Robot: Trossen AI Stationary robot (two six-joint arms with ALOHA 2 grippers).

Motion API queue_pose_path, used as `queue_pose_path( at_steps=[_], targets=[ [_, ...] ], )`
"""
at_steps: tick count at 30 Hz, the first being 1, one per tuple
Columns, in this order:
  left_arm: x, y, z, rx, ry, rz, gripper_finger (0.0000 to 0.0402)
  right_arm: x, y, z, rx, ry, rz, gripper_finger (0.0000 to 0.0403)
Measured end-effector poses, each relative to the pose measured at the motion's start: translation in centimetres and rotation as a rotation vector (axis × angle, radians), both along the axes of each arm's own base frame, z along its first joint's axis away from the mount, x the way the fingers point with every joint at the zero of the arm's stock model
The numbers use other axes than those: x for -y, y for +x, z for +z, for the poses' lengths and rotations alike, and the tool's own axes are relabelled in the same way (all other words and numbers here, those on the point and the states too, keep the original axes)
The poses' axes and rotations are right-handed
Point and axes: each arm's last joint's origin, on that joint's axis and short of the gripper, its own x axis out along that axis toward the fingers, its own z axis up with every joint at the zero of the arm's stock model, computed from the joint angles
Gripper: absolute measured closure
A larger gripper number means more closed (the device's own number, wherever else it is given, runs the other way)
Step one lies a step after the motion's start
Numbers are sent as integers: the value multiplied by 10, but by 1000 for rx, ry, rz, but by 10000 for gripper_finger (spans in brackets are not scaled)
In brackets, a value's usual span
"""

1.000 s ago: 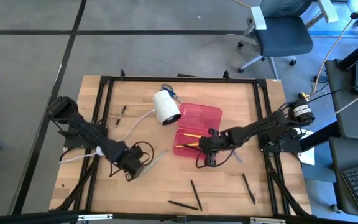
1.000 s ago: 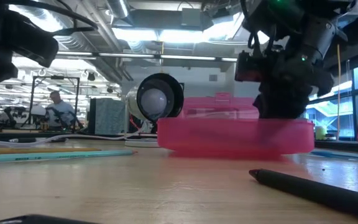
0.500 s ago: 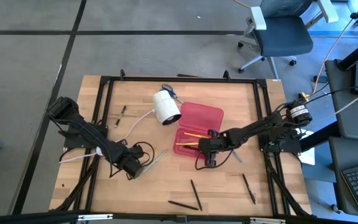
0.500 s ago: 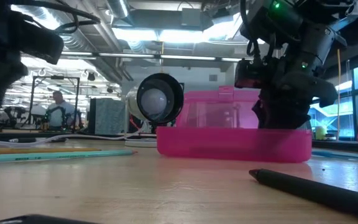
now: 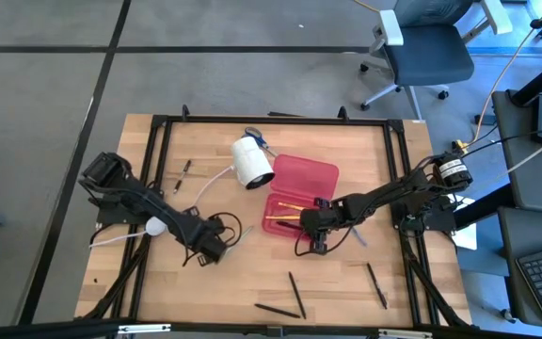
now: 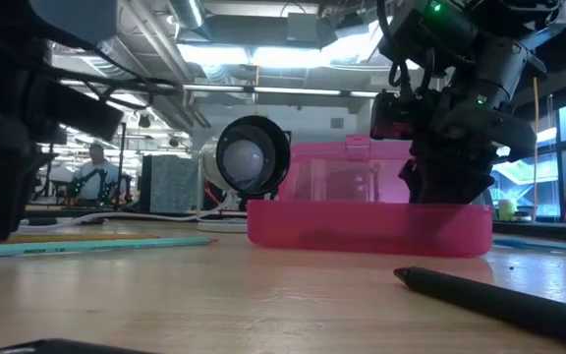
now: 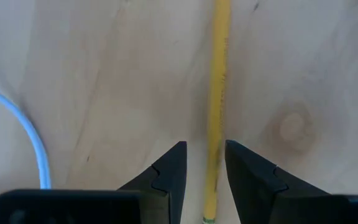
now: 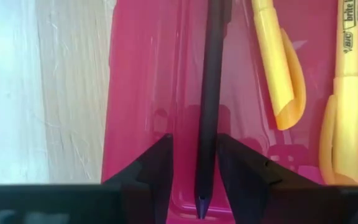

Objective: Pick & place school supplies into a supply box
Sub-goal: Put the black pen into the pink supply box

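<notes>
The translucent pink supply box [image 5: 288, 215] lies open on the table, its lid [image 5: 305, 175] folded back toward the far side. Yellow pens [image 8: 272, 62] lie inside it. My right gripper [image 5: 310, 231] reaches into the box's near right part and is open. A black pen [image 8: 209, 93] lies on the box floor between its fingers [image 8: 195, 137]. My left gripper [image 5: 213, 250] is down at the table left of the box, also open. Its fingers [image 7: 205, 149] stand either side of a yellow pencil [image 7: 217, 93] that lies flat on the wood.
A white cylinder [image 5: 250, 162] with a white cable [image 7: 23, 124] lies just left of the lid. Several black pens lie loose on the near part of the table [image 5: 294, 294] [image 5: 376, 284]; one shows close up [image 6: 499, 300]. A teal pencil [image 6: 96, 246] lies by my left gripper.
My left gripper has moved toward the table's right and slightly toward the far edge, coming down over the pencils left of the box. My right gripper has sunk a little lower into the box and then kept still.
</notes>
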Motion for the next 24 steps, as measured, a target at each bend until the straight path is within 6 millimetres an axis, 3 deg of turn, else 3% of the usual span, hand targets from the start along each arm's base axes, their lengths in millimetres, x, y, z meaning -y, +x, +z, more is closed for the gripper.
queue_pose_path(
  at_steps=[12, 24],
  targets=[
    [-13, -5, -16, -3, -78, -11, 300, 0, -1, 0, -8, 0, 1, 274],
    [-15, -6, -14, 26, -88, -94, 300, 0, -2, -1, -20, -2, 2, 274]
  ],
)
